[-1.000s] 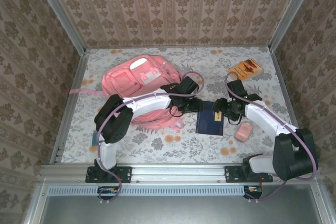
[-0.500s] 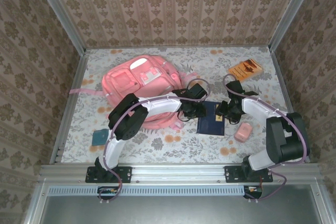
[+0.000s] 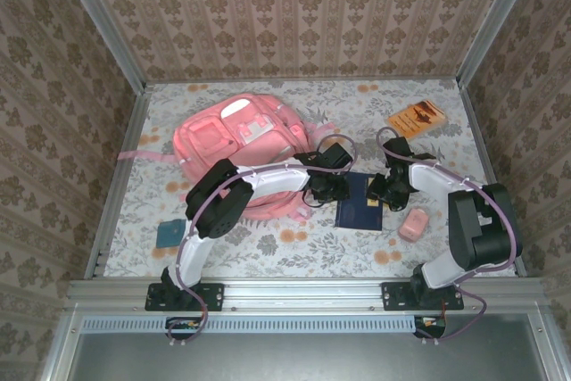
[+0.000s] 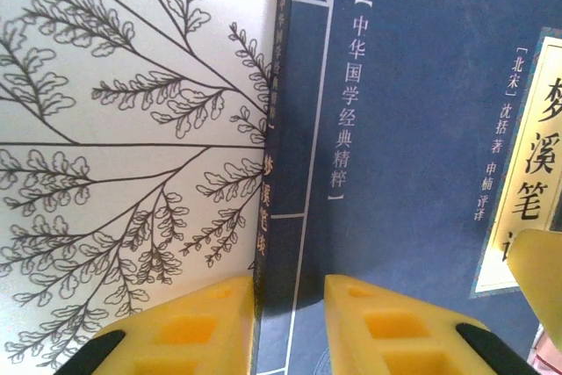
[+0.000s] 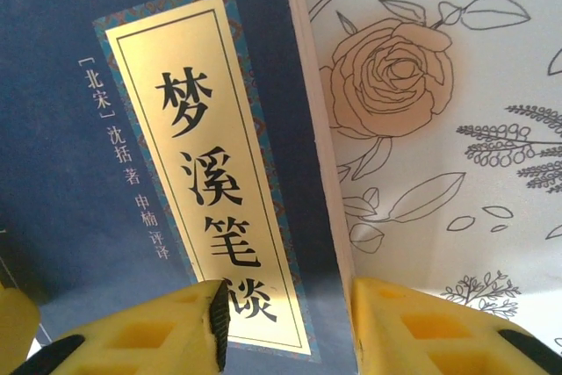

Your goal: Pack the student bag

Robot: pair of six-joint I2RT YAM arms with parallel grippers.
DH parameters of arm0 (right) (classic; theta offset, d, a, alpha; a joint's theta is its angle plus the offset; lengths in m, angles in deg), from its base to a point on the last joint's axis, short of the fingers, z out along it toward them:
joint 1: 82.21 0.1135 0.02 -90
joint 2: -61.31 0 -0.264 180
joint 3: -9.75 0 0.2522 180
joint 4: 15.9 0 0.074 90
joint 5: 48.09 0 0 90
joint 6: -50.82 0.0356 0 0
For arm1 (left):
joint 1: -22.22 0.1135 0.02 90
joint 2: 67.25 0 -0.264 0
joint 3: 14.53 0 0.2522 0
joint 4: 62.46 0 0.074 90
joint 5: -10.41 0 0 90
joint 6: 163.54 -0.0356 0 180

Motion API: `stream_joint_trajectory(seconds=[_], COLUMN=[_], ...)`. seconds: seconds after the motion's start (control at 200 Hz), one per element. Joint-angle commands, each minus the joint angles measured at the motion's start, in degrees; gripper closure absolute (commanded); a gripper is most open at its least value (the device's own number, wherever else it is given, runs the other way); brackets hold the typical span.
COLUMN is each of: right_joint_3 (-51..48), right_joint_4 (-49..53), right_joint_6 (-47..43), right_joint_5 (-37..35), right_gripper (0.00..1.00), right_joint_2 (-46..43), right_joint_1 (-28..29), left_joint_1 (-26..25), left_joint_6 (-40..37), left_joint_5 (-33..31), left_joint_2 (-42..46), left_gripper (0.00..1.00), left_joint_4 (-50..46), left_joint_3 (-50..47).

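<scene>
L hand [image 3: 326, 188] & R hand [image 3: 378, 192] closed in astride book [image 3: 359, 208] edges; both part-open, gripping nothing. Bag [image 3: 234, 136] prob. still unpacked.

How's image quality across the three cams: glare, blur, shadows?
Top external: even, soft light with faint shadows; blue book and student bag are sharp; walls splay from the wide lens. Left wrist: cover text is crisp; left gripper's fingertips are soft at the bottom edge, with a dark shadow between them. Right wrist: gold label has a mild sheen but is readable; right gripper's fingertips are blurred.
</scene>
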Motion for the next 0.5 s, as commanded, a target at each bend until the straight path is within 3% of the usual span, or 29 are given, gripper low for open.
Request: stream_joint_trajectory(seconds=[0.0,0.495], right_joint_3=[2.1,4.6], right_joint_4=[2.6,8.1], right_joint_6=[-0.5,-0.6], right_joint_5=[3.9,1.8], right_gripper=[0.6,0.71], right_joint_2=[-0.6,-6.2], right_joint_1=[0.1,0.9], left_joint_1=[-0.5,-0.5], left_joint_6=[0.7,0.3], left_joint_5=[0.2,0.4], left_joint_2=[-1.7,-1.7], left_gripper=[0.73,0.74], left_joint_4=[-0.4,-0.6], left_joint_3=[0.8,0.8])
